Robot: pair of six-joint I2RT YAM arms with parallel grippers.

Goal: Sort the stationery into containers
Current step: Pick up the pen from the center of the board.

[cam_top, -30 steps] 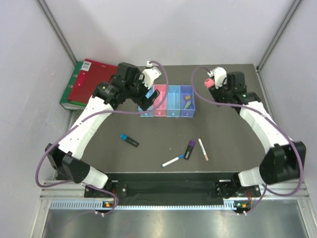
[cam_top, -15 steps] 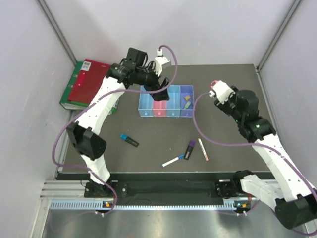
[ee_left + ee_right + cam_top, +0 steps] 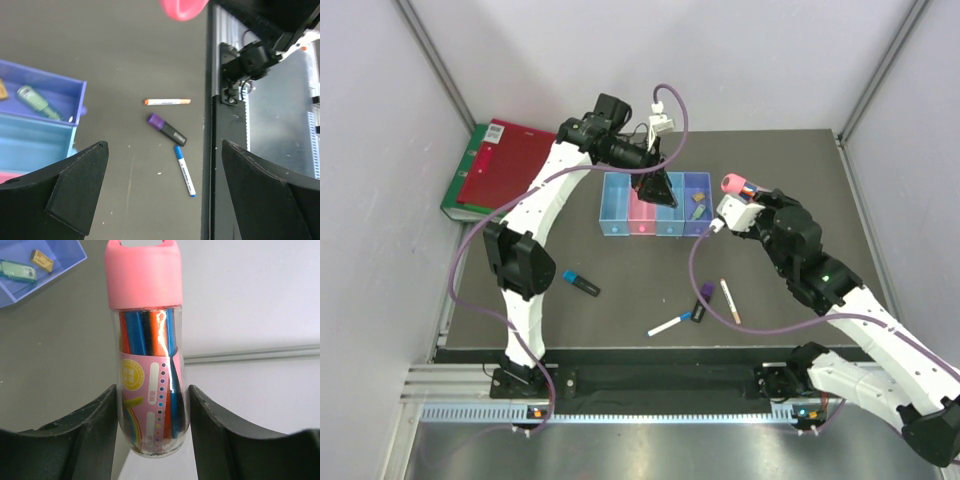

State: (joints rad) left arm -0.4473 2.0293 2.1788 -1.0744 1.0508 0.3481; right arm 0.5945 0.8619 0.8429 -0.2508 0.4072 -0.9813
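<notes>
the right pincer (image 3: 152, 412) is pinching the pink-capped bottle (image 3: 145, 330), holding it above the counter (image 3: 630, 280) just right of the bins (image 3: 617, 208). the left pincer (image 3: 163, 147) is hanging spread wide over the bins, gripping nothing.
</notes>
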